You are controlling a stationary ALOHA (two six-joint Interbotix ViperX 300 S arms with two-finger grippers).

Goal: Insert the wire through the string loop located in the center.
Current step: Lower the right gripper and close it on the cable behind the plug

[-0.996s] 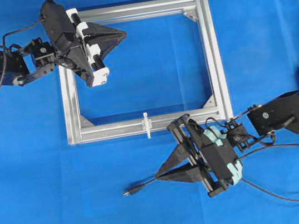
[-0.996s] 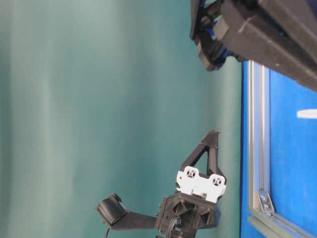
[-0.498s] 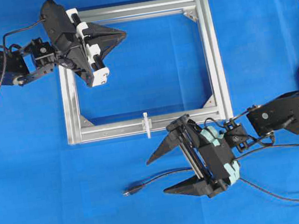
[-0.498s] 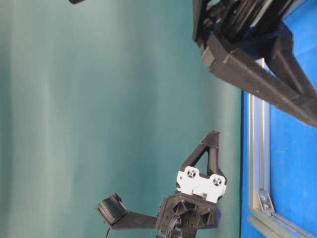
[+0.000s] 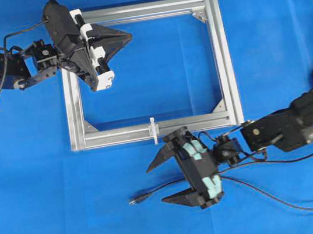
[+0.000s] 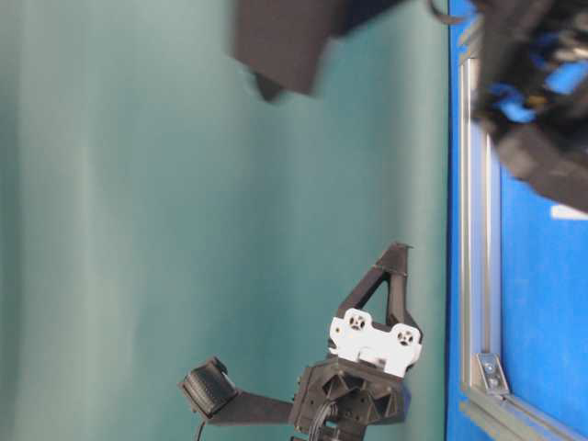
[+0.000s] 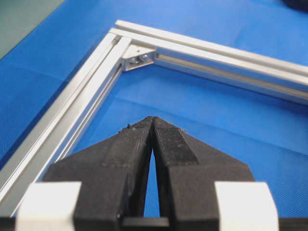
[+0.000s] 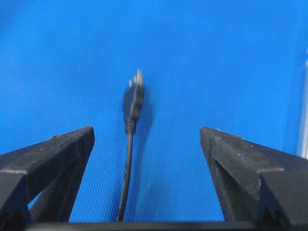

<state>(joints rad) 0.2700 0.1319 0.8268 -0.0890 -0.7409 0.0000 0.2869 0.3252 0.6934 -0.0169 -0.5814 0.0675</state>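
Right gripper [image 5: 159,182] spreads wide and empty astride the thin black wire [image 5: 166,187] lying low centre on blue cloth, its plug pointing left, away from the tiny white string loop [image 5: 154,130] above, so a late or skewed pinch risks nudging it aside, while the left gripper [image 5: 127,36] sits pinched closed and empty, upper left

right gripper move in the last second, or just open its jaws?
Yes. In the overhead view the right gripper has shifted left along the frame's bottom bar, toward the string loop, jaws now wide open astride the wire.
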